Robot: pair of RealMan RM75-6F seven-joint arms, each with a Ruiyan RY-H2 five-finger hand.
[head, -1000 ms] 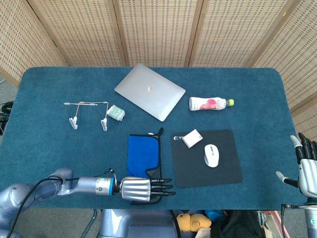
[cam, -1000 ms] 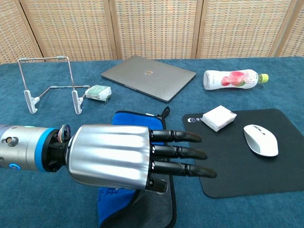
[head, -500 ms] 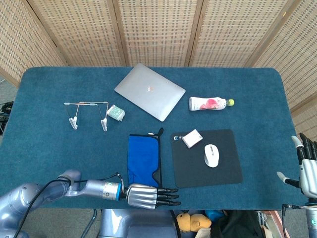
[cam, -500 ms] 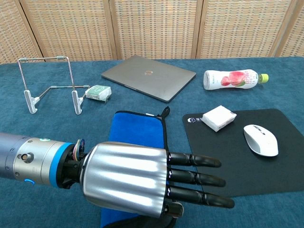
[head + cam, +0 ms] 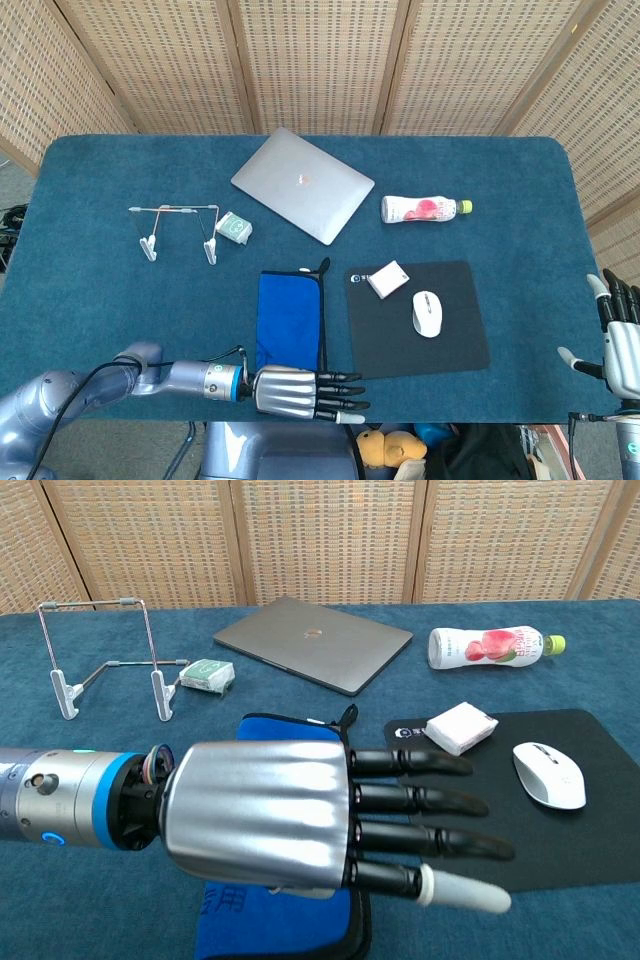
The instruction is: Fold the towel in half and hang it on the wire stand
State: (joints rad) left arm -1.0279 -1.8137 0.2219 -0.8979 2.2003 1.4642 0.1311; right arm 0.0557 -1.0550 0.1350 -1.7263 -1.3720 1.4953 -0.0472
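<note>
A blue towel (image 5: 289,318) with a black edge lies flat on the table left of the mouse pad, its long side running away from me; it shows again in the chest view (image 5: 290,731). My left hand (image 5: 302,390) hovers palm down over the towel's near end, fingers straight and apart, holding nothing; it fills the chest view (image 5: 320,815) and hides most of the towel. The wire stand (image 5: 178,229) stands at the left, also in the chest view (image 5: 105,662). My right hand (image 5: 620,345) hangs off the table's right edge, fingers apart and empty.
A closed laptop (image 5: 303,184) lies at the back centre, a bottle (image 5: 425,208) on its side to its right. A green packet (image 5: 235,228) sits by the stand. A black mouse pad (image 5: 450,345) carries a mouse (image 5: 427,313) and a white box (image 5: 388,280).
My left hand rose a little and moved slightly right over the towel's near end, and its fingers spread out straight. The towel's near end now lies flatter. The right hand stayed put.
</note>
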